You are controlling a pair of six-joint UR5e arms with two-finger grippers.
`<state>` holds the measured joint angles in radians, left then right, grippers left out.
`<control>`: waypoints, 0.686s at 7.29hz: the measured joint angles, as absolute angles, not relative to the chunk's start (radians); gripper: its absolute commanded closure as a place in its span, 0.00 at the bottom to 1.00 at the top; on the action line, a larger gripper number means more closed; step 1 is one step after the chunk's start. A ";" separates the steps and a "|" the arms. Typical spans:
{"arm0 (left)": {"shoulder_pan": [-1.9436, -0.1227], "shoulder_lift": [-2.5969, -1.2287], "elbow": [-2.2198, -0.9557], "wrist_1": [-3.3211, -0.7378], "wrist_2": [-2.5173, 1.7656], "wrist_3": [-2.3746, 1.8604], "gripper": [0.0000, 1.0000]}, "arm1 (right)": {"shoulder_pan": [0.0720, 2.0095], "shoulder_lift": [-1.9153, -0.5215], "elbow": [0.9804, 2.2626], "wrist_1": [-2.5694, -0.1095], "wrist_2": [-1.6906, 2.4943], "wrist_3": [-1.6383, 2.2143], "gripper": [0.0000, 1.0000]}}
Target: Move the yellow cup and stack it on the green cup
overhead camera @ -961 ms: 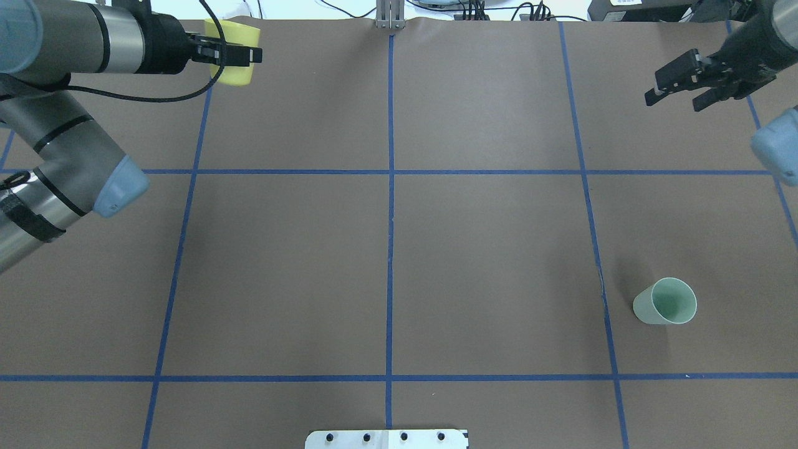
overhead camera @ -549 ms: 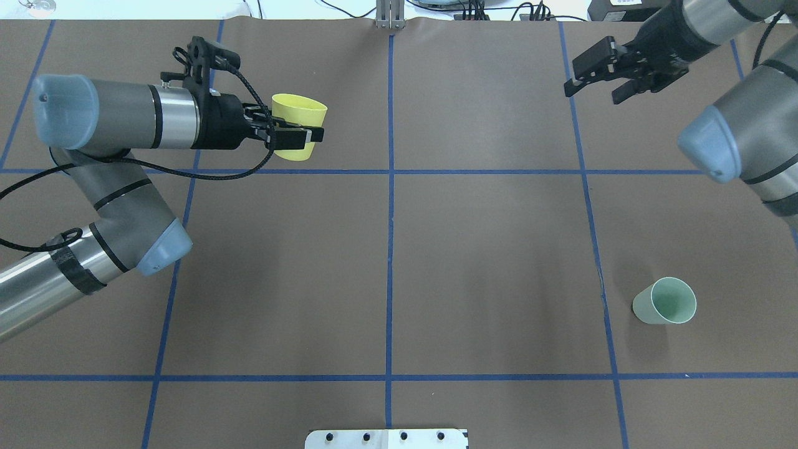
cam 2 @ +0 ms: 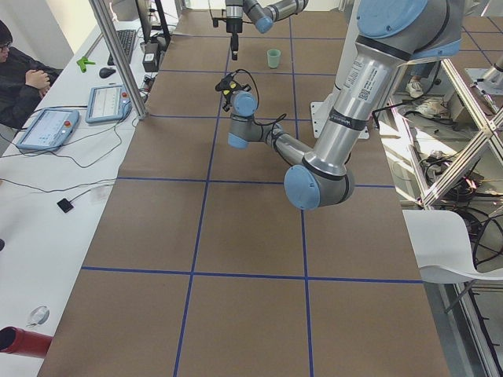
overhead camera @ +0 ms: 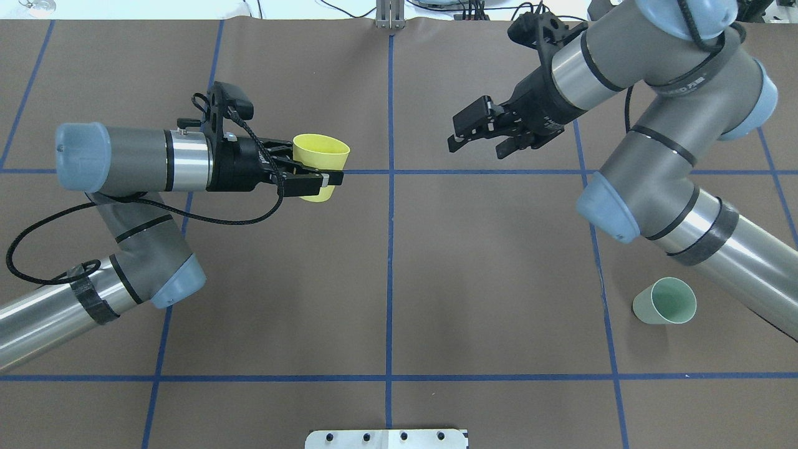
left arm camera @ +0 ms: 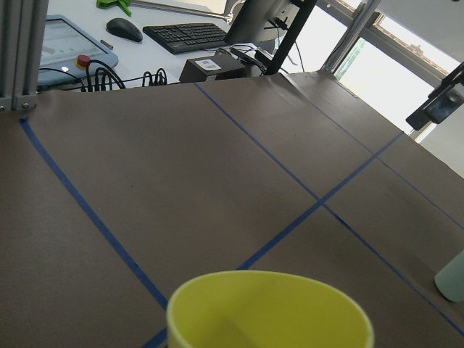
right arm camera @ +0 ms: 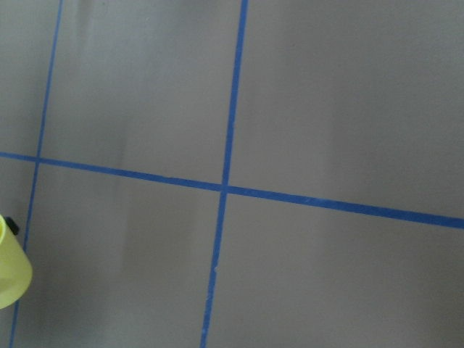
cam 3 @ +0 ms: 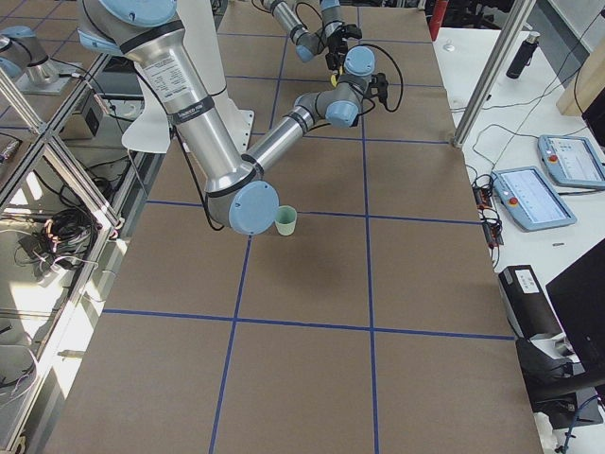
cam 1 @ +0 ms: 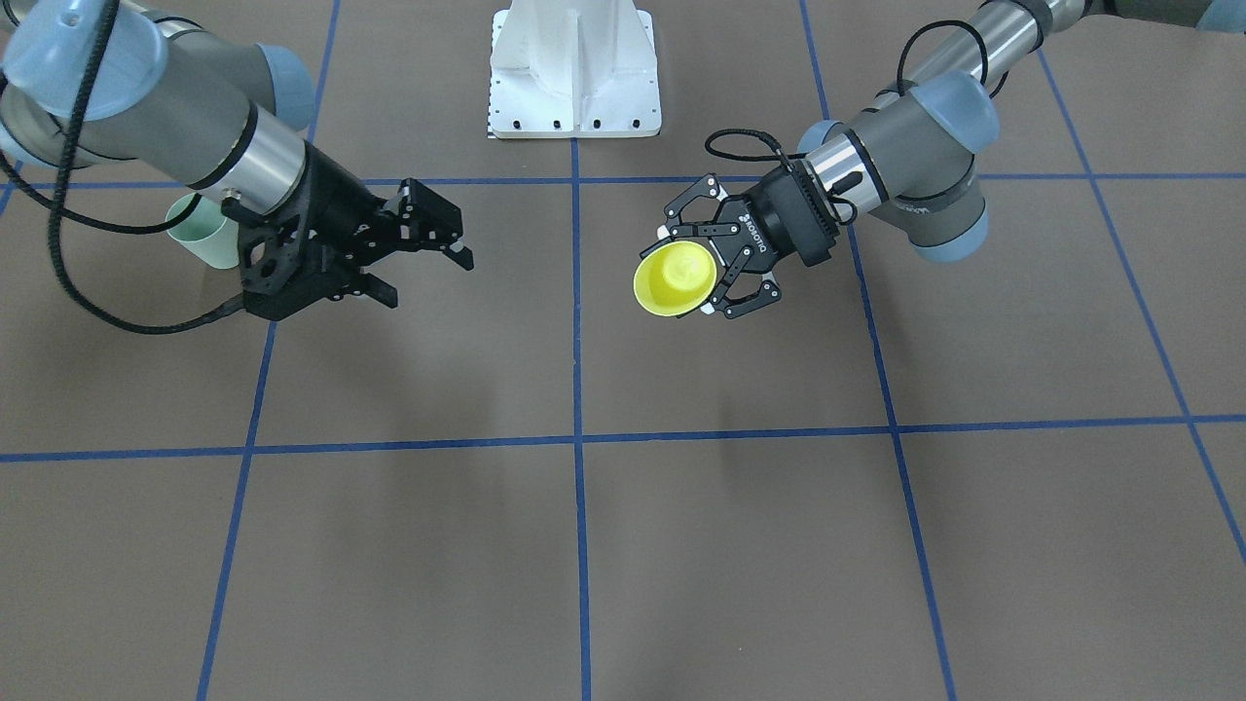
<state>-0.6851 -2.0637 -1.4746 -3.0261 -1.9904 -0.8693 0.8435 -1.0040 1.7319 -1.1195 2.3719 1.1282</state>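
Note:
The yellow cup point(overhead camera: 321, 161) hangs above the table left of the centre line, tipped with its mouth toward the far side. My left gripper point(overhead camera: 317, 171) is shut on it, its fingers clasping the wall. In the front view the yellow cup point(cam 1: 676, 280) shows its open mouth inside the left gripper point(cam 1: 699, 268). The rim of the yellow cup point(left arm camera: 268, 312) fills the bottom of the left wrist view. My right gripper point(overhead camera: 477, 144) is open and empty, across the centre line from the cup and level with it. The green cup point(overhead camera: 666, 300) stands upright at the near right, under the right arm's forearm.
Blue tape lines point(overhead camera: 389, 249) split the brown table into squares. The white robot base plate point(cam 1: 574, 68) sits at the near middle edge. In the left side view a person point(cam 2: 23, 75) sits beside the table's far side, with tablets and a keyboard.
My left arm swung the yellow cup from the far left corner toward the table's centre. My right arm moved left from the far right corner, its gripper staying open.

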 measured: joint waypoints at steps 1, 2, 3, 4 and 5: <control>-0.665 -2.061 -1.472 -3.064 -1.980 -0.866 1.00 | 0.806 -0.971 1.731 -1.115 2.367 1.178 0.01; -0.630 -2.044 -1.471 -3.111 -1.936 -0.853 1.00 | 0.772 -0.948 1.728 -1.113 2.360 1.215 0.02; -0.590 -2.025 -1.466 -3.156 -1.879 -0.817 1.00 | 0.742 -0.938 1.721 -1.113 2.352 1.230 0.03; -0.556 -2.017 -1.461 -3.185 -1.836 -0.773 1.00 | 0.715 -0.930 1.713 -1.113 2.342 1.237 0.04; -0.531 -2.017 -1.458 -3.197 -1.817 -0.751 1.00 | 0.702 -0.922 1.708 -1.113 2.335 1.264 0.04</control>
<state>-0.5315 -2.0170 -1.4576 -3.1974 -1.8170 -0.7509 0.7024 -0.9223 1.7079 -1.1133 2.3347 1.2644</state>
